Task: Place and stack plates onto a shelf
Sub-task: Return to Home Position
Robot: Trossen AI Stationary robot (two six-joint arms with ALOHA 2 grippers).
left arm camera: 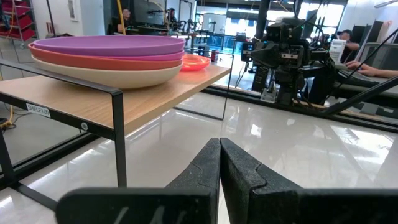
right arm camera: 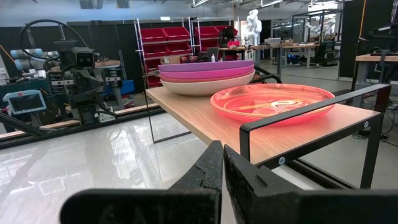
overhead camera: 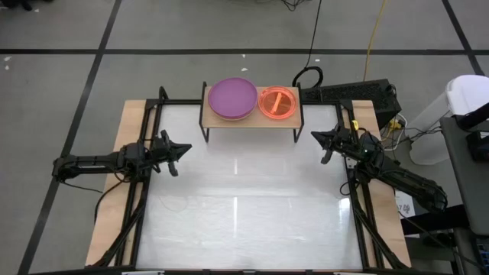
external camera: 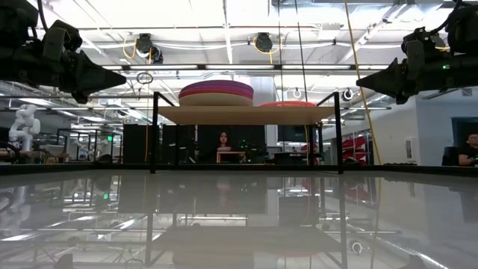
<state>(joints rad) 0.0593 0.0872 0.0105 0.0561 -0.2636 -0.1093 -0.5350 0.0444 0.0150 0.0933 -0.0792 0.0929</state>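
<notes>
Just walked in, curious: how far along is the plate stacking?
It looks finished. The shelf holds a purple-topped stack and an orange plate beside it. Nothing is in hand: the left gripper and right gripper hang shut, empty, over the table edges. No plates lie on it.

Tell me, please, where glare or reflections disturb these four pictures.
High view: pale streaks of lamp glare run down the white tabletop. Low view: the glossy top mirrors the shelf and the ceiling lights, and the left gripper and right gripper are dark shapes against those lights. Wrist views: the table reflects the room.
</notes>
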